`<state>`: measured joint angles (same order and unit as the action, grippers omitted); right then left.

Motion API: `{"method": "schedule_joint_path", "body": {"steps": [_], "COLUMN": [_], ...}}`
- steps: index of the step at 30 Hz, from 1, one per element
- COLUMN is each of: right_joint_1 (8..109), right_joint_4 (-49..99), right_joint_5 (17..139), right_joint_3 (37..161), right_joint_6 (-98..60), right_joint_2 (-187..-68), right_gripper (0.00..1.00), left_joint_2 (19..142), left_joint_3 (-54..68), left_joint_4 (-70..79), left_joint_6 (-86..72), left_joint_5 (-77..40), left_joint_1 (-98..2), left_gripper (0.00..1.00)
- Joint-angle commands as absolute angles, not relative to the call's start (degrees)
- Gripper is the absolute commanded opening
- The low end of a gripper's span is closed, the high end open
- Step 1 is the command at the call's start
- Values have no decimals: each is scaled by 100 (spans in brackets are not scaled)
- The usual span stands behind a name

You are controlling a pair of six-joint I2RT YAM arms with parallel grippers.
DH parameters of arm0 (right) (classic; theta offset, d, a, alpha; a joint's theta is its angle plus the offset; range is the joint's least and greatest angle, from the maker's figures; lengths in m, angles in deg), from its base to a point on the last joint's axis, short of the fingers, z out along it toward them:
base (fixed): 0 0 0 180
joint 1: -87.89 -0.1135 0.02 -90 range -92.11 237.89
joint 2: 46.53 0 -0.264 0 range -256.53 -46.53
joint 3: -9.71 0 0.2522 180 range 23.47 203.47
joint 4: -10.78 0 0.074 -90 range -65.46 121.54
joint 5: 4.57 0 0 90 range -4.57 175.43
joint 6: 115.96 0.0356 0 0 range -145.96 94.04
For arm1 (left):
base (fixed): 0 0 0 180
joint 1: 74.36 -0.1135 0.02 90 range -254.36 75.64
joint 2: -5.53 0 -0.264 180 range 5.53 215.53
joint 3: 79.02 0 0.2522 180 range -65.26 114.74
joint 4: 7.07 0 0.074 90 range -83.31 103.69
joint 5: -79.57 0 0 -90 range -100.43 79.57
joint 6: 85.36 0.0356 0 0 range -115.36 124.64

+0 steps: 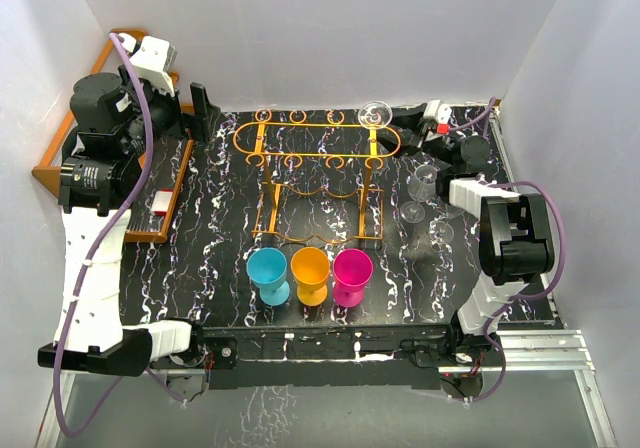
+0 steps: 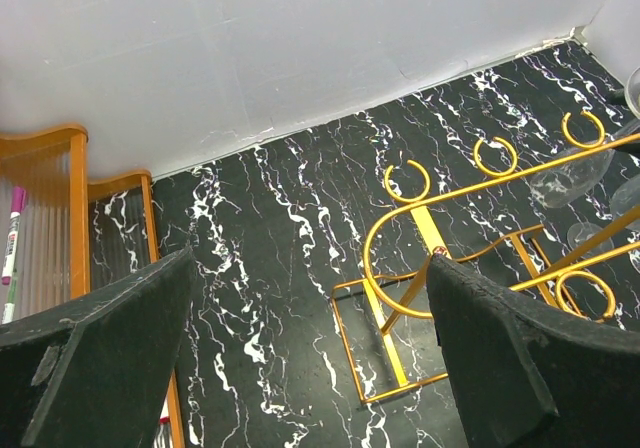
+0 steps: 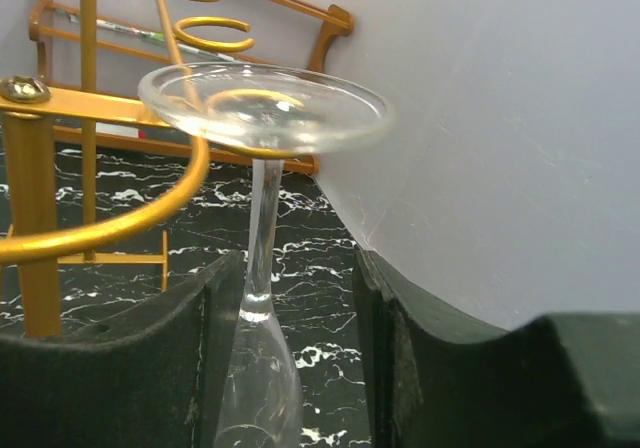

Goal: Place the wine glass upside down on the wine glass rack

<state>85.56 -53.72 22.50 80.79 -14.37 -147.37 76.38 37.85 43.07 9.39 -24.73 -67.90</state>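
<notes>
1. Top view: the wine glass (image 1: 375,115) hangs upside down at the far right end of the orange wine glass rack (image 1: 300,125), foot uppermost. The right hand (image 1: 400,126) sits just beside it.
2. Left wrist: the left hand (image 2: 310,268) is released, spread wide with nothing between. It hangs above the marbled surface (image 2: 260,198), near the rack.
3. Right wrist: the glass foot rests on the rack's top frame and the stem hangs between the fingers (image 3: 150,368). They are parted, with a gap beside the stem, so the right hand is released.
</notes>
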Motion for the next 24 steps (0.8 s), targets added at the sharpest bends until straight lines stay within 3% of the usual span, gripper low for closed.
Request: {"method": "schedule_joint_path", "body": {"steps": [1,3,5,6,19,24], "right_joint_1": [8757,8767,8841,8918,9262,9323], "right_joint_4": [-5561,-5545,-5552,-5552,-5262,-4670], "right_joint_5": [2351,2304,2222,2195,2449,3859], "right_joint_3": [8244,8234,8219,8206,8301,8460], "right_joint_6": [-1595,-1595,-1578,-1569,-1757,-1761], "right_joint_2": [-14876,-14849,-14830,-14815,-14418,-14095], "right_gripper": [54,63,96,98,98,98], "left_joint_2": [7594,7602,7595,7596,7520,7483], "left_joint_3": [3728,3707,3674,3655,3541,3512], "left_joint_4": [4200,4211,4201,4198,4210,4335], "left_joint_6": [848,848,847,843,961,1200], "left_joint_5": [-2581,-2584,-2589,-2590,-2564,-2476], "left_joint_1": [-6847,-6853,-6855,-6857,-6890,-6899], "left_gripper": [97,97,97,97,97,97]}}
